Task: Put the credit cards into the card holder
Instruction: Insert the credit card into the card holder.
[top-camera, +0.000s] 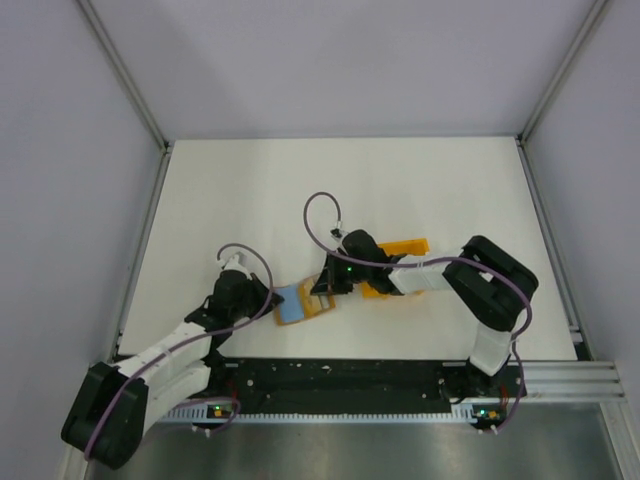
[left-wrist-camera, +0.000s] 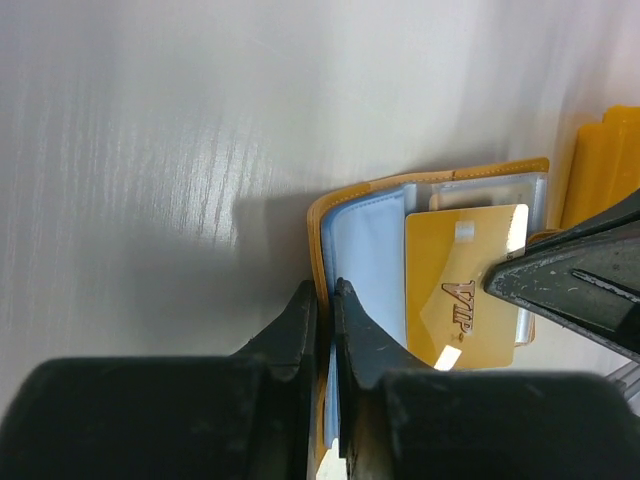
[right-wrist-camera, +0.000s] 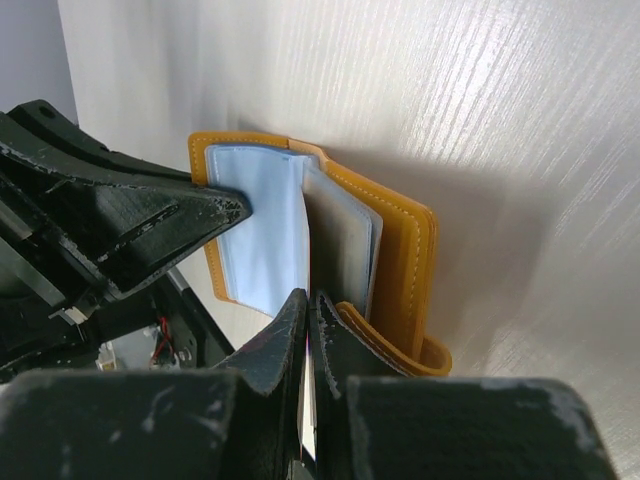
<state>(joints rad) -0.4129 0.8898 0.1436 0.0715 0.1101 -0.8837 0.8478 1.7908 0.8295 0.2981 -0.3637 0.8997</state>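
Note:
The orange card holder (top-camera: 322, 311) lies open between my two grippers; it also shows in the left wrist view (left-wrist-camera: 330, 205) and the right wrist view (right-wrist-camera: 405, 250). A light blue card (top-camera: 292, 306) sits in its left half, clear in both wrist views (left-wrist-camera: 365, 250) (right-wrist-camera: 260, 235). My left gripper (top-camera: 268, 300) (left-wrist-camera: 325, 295) is shut on the holder's left edge, cover and blue sheet together. My right gripper (top-camera: 322, 288) (right-wrist-camera: 308, 300) is shut on a thin card (right-wrist-camera: 308, 430), which looks gold with "VIP" lettering in the left wrist view (left-wrist-camera: 465, 290) and lies over the holder's clear pockets. A silvery grey leaf (right-wrist-camera: 342, 235) stands inside the holder.
A second orange object (top-camera: 405, 250) lies on the white table just behind my right arm, and shows at the right edge of the left wrist view (left-wrist-camera: 610, 160). The table's metal rail (top-camera: 560, 375) runs along the near edge by the arm bases.

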